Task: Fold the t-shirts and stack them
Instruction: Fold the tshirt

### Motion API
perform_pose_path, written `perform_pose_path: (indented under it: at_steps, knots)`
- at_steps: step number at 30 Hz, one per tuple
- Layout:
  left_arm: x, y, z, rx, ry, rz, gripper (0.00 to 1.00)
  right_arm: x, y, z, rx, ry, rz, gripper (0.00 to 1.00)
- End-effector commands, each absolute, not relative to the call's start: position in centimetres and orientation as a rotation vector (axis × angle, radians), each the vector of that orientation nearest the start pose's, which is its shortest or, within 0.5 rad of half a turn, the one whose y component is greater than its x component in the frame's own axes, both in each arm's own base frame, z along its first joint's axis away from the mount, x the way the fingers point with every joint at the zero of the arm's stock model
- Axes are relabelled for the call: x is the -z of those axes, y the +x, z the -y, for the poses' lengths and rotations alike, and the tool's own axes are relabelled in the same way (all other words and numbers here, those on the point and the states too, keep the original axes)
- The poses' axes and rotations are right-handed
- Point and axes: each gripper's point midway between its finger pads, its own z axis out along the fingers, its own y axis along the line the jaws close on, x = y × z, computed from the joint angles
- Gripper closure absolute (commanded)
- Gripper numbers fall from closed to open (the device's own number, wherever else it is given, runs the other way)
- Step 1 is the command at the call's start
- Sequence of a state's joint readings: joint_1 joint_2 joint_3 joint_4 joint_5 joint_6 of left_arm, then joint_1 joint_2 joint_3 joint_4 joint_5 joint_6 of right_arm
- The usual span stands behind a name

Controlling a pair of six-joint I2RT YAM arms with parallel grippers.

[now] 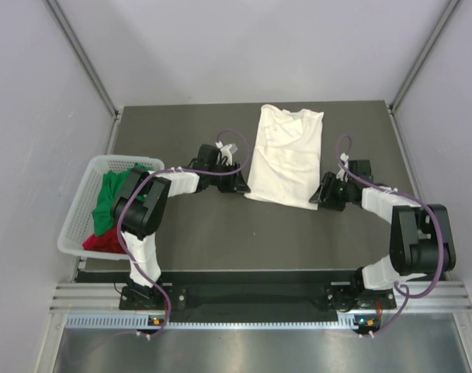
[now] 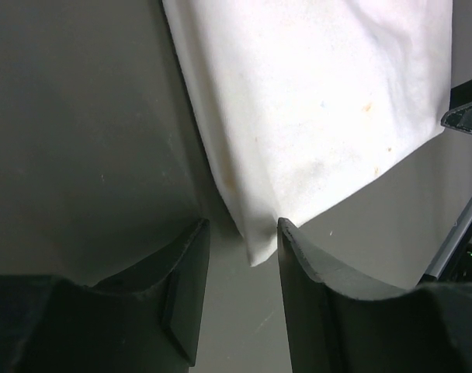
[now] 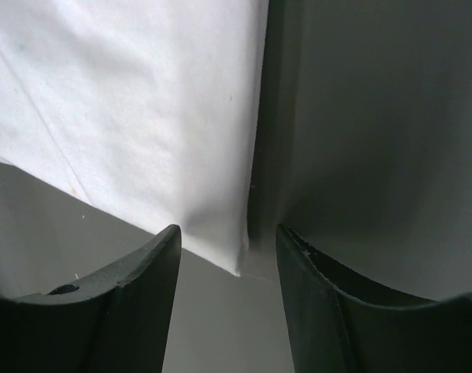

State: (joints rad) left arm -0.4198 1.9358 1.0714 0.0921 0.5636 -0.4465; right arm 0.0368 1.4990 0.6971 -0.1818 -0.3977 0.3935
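A cream-white t-shirt lies folded into a long strip at the back middle of the dark table. My left gripper sits low at its near left corner. In the left wrist view this gripper is open, and the shirt's corner pokes between the fingertips without being pinched. My right gripper is at the near right corner. It is open too, with the cloth's corner just inside the gap. A green t-shirt and a red t-shirt lie crumpled in the basket.
The white mesh basket stands at the table's left edge, beside the left arm's base. Grey walls close in the table at the back and both sides. Bare table lies between the shirt's near hem and the arm bases.
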Motion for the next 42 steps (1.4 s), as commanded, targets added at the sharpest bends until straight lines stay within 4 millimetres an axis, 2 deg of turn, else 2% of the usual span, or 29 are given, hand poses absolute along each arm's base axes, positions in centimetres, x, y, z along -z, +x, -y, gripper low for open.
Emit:
perform_pose_path:
  at_steps: [1, 7, 10, 11, 12, 13, 14, 16, 17, 23, 26, 29, 33, 35, 36, 38, 39, 40, 42]
  knots:
    - [-4.4, 36.3, 28.0, 1.048, 0.291, -2.401, 0.55, -1.4, 28.2, -8.9, -0.611, 0.351, -2.64, 0.47]
    - [-3.5, 35.4, 28.2, 1.035, 0.306, -2.428, 0.57, -1.1, 27.3, -8.8, -0.607, 0.344, -2.64, 0.54]
    - [-3.3, 35.0, 28.3, 1.042, 0.315, -2.435, 0.7, -1.2, 27.4, -8.8, -0.605, 0.341, -2.635, 0.62]
    - [-3.4, 35.0, 28.4, 1.046, 0.315, -2.437, 0.77, -1.0, 27.3, -8.8, -0.605, 0.345, -2.641, 0.66]
    - [-3.3, 34.9, 28.4, 1.044, 0.316, -2.443, 0.94, -1.0, 27.3, -8.8, -0.601, 0.349, -2.643, 0.83]
    - [-3.3, 34.8, 28.3, 1.043, 0.312, -2.452, 1.0, -0.9, 27.2, -8.7, -0.593, 0.356, -2.651, 0.92]
    - [-3.3, 34.6, 28.2, 1.035, 0.309, -2.471, 1.0, -0.6, 27.1, -8.3, -0.564, 0.369, -2.66, 1.0]
    - [-3.3, 34.8, 27.6, 0.962, 0.27, -2.496, 1.0, -0.4, 26.7, -7.9, -0.53, 0.392, -2.681, 1.0]
    - [-2.8, 33.9, 27.3, 0.932, 0.263, -2.547, 1.0, -0.3, 26.5, -7.6, -0.501, 0.405, -2.687, 1.0]
    - [-1.7, 32.3, 26.1, 0.801, 0.215, -2.658, 1.0, 0.1, 25.3, -6.1, -0.392, 0.457, -2.709, 1.0]
    - [-0.5, 30.9, 25.3, 0.746, 0.186, -2.734, 1.0, 0.3, 24.8, -5.9, -0.385, 0.505, -2.707, 1.0]
    - [-0.5, 30.3, 25.3, 0.749, 0.18, -2.741, 1.0, 0.5, 24.3, -6.2, -0.408, 0.543, -2.693, 1.0]
    - [-1.1, 30.0, 25.8, 0.778, 0.164, -2.739, 0.91, 0.7, 23.7, -6.1, -0.41, 0.569, -2.691, 1.0]
    - [-1.3, 29.7, 25.9, 0.794, 0.149, -2.748, 0.82, 0.6, 23.3, -6.2, -0.419, 0.59, -2.676, 1.0]
    - [-1.5, 29.6, 25.8, 0.791, 0.137, -2.752, 0.73, 0.6, 23.2, -6.2, -0.418, 0.604, -2.669, 0.95]
    - [-1.6, 29.5, 25.2, 0.736, 0.093, -2.783, 0.7, 0.3, 23.2, -6.3, -0.424, 0.605, -2.661, 0.8]
    - [-2.1, 29.7, 24.9, 0.71, 0.073, -2.778, 0.67, 0.2, 22.9, -6.3, -0.421, 0.609, -2.678, 0.68]
    - [-2.3, 30.2, 24.4, 0.657, 0.047, -2.771, 0.66, -0.7, 23.7, -6.2, -0.419, 0.583, -2.658, 0.66]
    - [-3.9, 31.2, 24.5, 0.652, 0.036, -2.727, 0.65, -1.6, 24.5, -5.6, -0.376, 0.569, -2.636, 0.61]
